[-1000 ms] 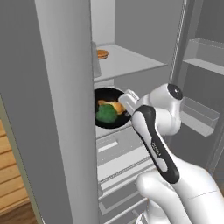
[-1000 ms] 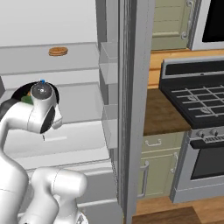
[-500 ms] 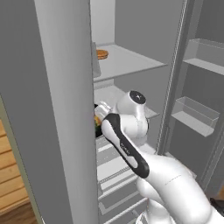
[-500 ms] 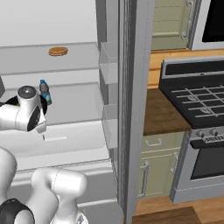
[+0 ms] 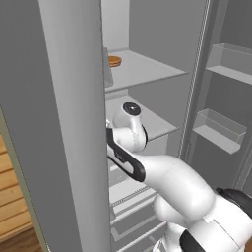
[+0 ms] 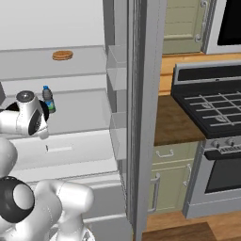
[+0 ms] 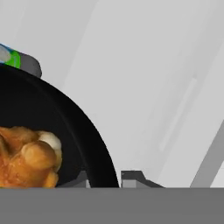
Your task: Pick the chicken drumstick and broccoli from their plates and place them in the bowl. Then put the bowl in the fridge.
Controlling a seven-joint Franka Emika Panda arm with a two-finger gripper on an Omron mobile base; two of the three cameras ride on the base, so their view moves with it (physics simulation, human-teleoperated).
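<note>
Pincer is clamped on the bowl rim: one tip inside the wall, one outside, so the bowl hangs level off the hand. Drumstick sits in the bowl; can't see the broccoli from here. Arm reaches past the door edge into the fridge, bowl over the middle shelf, close to the small bottle. Brown disc lies one shelf up. Bowl looks not yet set down; I'd guess lowering and release come next, minding the bottle.
</note>
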